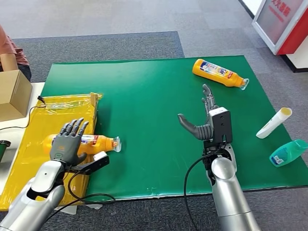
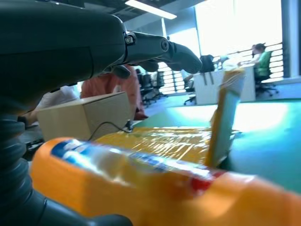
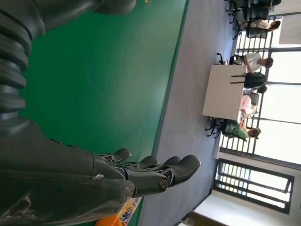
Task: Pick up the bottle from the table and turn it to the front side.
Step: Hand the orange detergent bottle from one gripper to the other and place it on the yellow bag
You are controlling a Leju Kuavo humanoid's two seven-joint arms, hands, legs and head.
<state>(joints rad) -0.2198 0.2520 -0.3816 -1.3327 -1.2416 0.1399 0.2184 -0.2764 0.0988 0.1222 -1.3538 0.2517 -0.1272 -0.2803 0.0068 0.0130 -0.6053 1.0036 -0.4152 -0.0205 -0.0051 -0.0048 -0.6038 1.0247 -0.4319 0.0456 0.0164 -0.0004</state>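
Reaching over the near-left part of the green mat (image 1: 152, 120), the left hand (image 1: 69, 142) hovered above an orange bottle (image 1: 96, 143) that lay on its side, cap toward the mat's middle, body half on a yellow plastic-wrapped package (image 1: 47, 115). Fingers were spread and extended over the bottle; in the left wrist view the thumb sat under the bottle's near side and the fingers (image 2: 167, 49) arched well above it, so the hand was open and had not closed on anything. Judged step: closing for the pick. A good grasp probably meant lowering until the palm met the bottle's barrel, wrapping around its middle rather than the tapered neck, and lifting clear of the package edge before any turn; the glossy label looked slippery, so a firm wrap seemed wise. A cardboard box (image 1: 12, 94) stood at the far left, beside a person's sleeve.

Further right, the right hand (image 1: 207, 120) was held upright over the mat's centre, fingers apart, holding nothing. A second orange bottle (image 1: 218, 72) lay at the far right corner, just beyond the right hand's fingertips. A white tube (image 1: 273, 122) and a teal bottle (image 1: 288, 152) lay at the right edge.
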